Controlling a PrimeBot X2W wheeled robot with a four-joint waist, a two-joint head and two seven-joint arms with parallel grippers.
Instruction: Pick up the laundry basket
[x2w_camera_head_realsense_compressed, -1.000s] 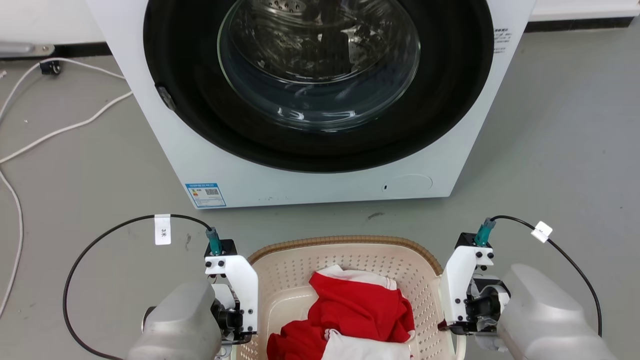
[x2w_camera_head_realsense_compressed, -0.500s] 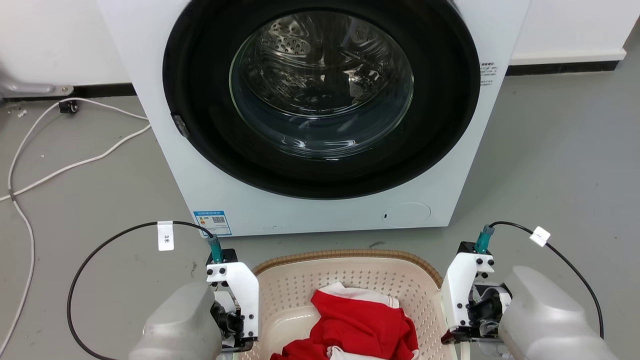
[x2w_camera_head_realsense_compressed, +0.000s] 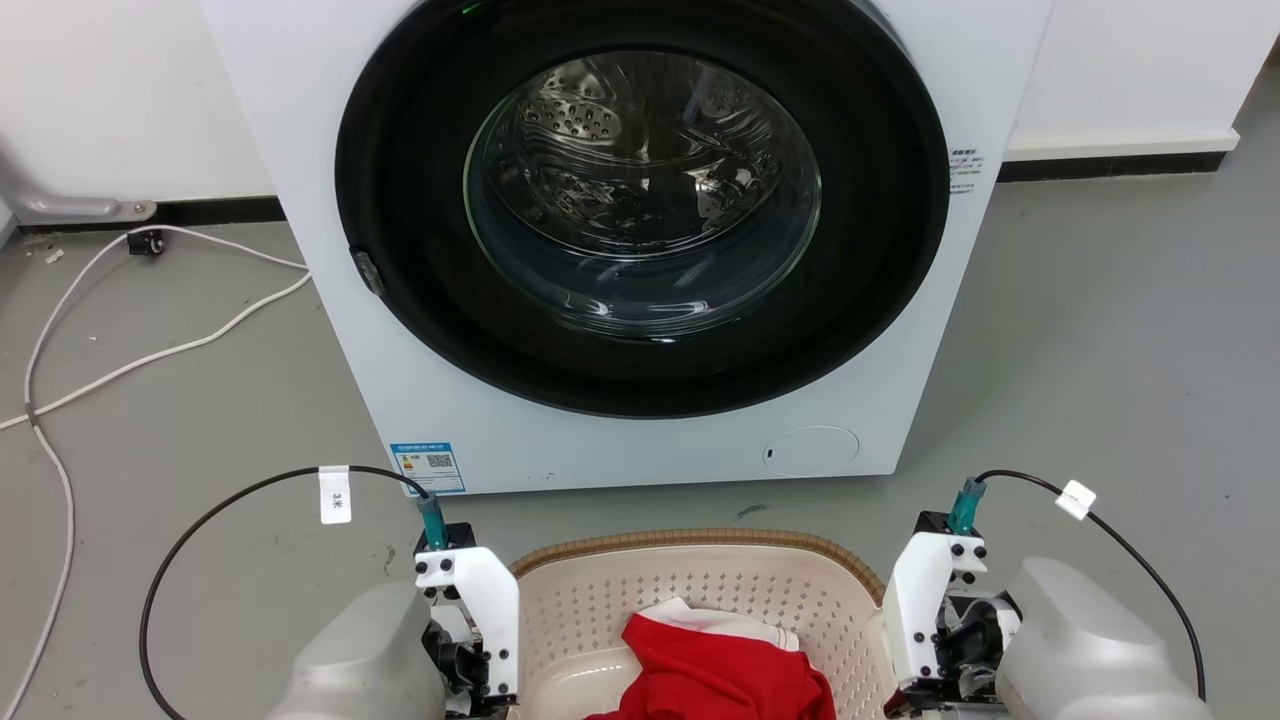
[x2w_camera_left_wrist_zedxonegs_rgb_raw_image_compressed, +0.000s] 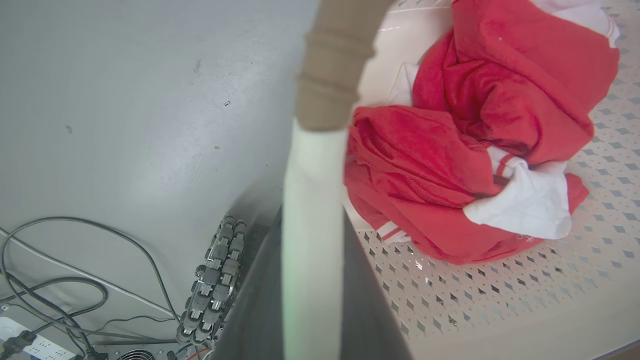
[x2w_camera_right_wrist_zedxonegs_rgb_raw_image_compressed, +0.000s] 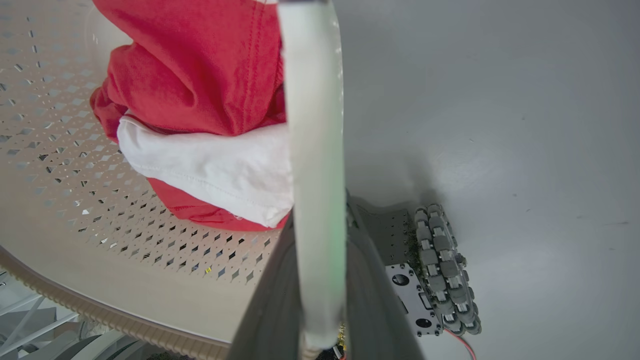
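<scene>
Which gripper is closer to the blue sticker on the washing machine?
Left. The left gripper sits just below the blue sticker; the right gripper is across the laundry basket.

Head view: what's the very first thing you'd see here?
The big white washing machine with its round dark glass door stands at the top middle. Just in front of it, at the bottom edge, is the cream laundry basket, with red and white clothes bunched inside.

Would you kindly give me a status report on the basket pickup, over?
Left gripper and right gripper shut on side handles of laundry basket. Red clothes inside. Washing machine ahead, door closed.
</scene>
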